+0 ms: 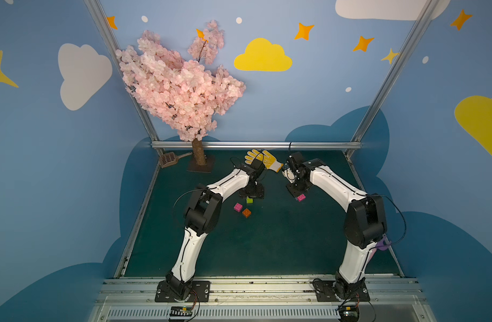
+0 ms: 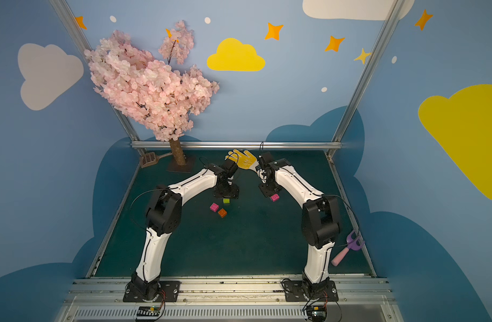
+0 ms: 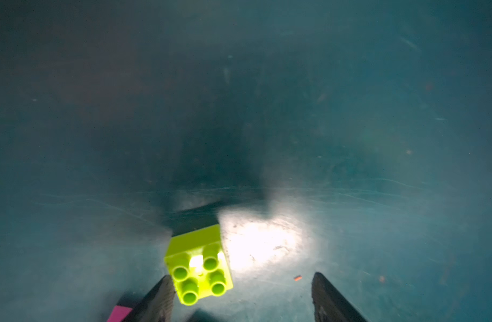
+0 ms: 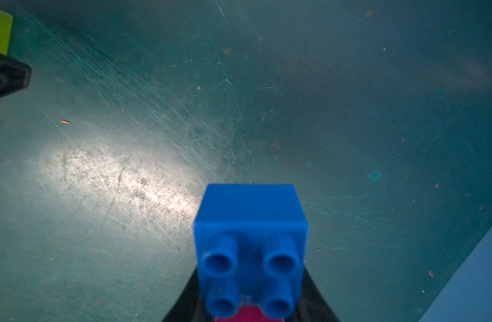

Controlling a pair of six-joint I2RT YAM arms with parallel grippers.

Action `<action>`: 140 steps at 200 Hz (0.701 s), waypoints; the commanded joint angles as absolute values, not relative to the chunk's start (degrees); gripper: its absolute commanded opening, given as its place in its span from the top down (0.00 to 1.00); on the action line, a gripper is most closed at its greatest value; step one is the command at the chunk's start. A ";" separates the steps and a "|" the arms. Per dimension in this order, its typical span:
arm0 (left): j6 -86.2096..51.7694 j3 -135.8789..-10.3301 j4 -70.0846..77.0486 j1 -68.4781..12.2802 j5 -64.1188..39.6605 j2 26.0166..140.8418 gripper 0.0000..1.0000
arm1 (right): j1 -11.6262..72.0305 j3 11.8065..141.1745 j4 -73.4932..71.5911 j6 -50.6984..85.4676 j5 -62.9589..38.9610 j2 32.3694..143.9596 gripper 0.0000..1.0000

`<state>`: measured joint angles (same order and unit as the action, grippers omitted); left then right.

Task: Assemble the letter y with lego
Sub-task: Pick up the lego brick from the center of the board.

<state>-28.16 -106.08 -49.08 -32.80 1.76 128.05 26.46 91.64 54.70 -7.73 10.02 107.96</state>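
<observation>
Three loose lego bricks lie mid-table in both top views: lime green [image 1: 249, 199] [image 2: 226, 200], pink [image 1: 238, 207] and orange [image 1: 246, 212]. My left gripper [image 1: 251, 193] [image 3: 243, 292] hangs low over the green brick [image 3: 198, 264]. Its jaws are open, and the brick sits just inside one finger [image 3: 161, 298]. My right gripper [image 1: 297, 192] [image 4: 250, 306] is shut on a dark blue brick [image 4: 250, 237], and a second pink brick [image 1: 300, 197] [image 4: 243, 315] is joined to that one. No letter y shows in any view.
A yellow glove [image 1: 262, 159] lies behind both wrists. A pink blossom tree [image 1: 200, 159] and a brown scoop [image 1: 168, 159] stand at the back left. A purple-and-pink tool [image 2: 347, 251] rests by the right rail. A pale blue edge [image 4: 467, 278] crosses the corner of the right wrist view.
</observation>
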 commanded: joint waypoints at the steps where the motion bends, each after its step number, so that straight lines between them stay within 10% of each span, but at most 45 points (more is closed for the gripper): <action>1: -30.72 -106.54 -50.78 -33.10 4.89 128.68 0.24 | 26.54 91.34 55.86 -7.03 9.65 108.06 0.91; 140: -32.59 -108.24 -51.82 -33.08 5.12 132.36 0.50 | 26.84 91.58 56.95 -6.92 9.49 108.19 0.91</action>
